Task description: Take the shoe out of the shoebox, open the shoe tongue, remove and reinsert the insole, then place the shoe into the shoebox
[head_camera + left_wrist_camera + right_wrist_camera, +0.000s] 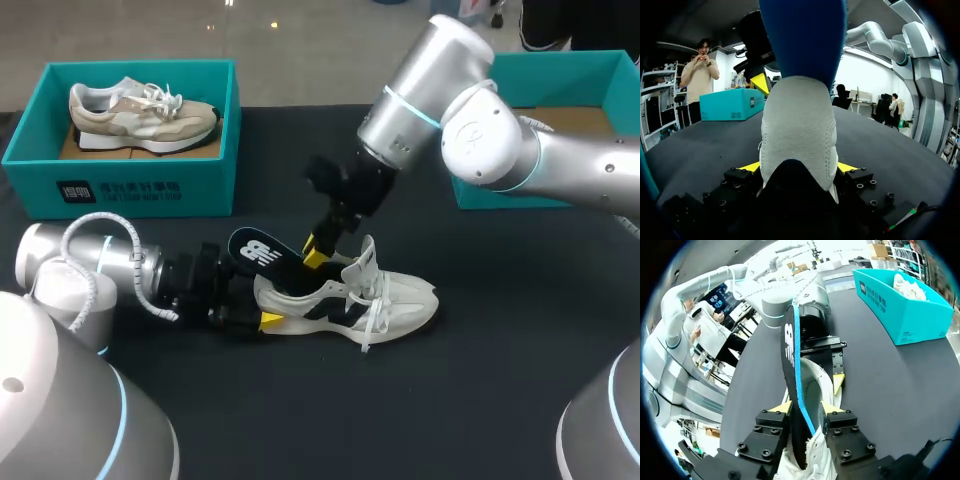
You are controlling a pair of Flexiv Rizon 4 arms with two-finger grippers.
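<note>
The white-and-black lace-up mesh sneaker lies on its sole on the black tabletop. It is out of the open teal cardboard shoebox, on the robot's side of that box's printed front wall and off toward its right end. The sneaker's long axis runs roughly parallel to that front wall, heel toward the shoebox end and toe pointing away from it, to the robot's right. The upper is white with black side panels, the laces hang loose and the tongue stands up.

A dark navy foam insole with a bright blue edge and a white logo rises tilted out of the sneaker's opening, its free end leaning back over the heel. The right pincer is open around the insole, one yellow tip on each side. The left pincer is clamped on the heel, one tip on each side.

Black print marks the shoebox's front wall. A beige suede sneaker lies inside it.
</note>
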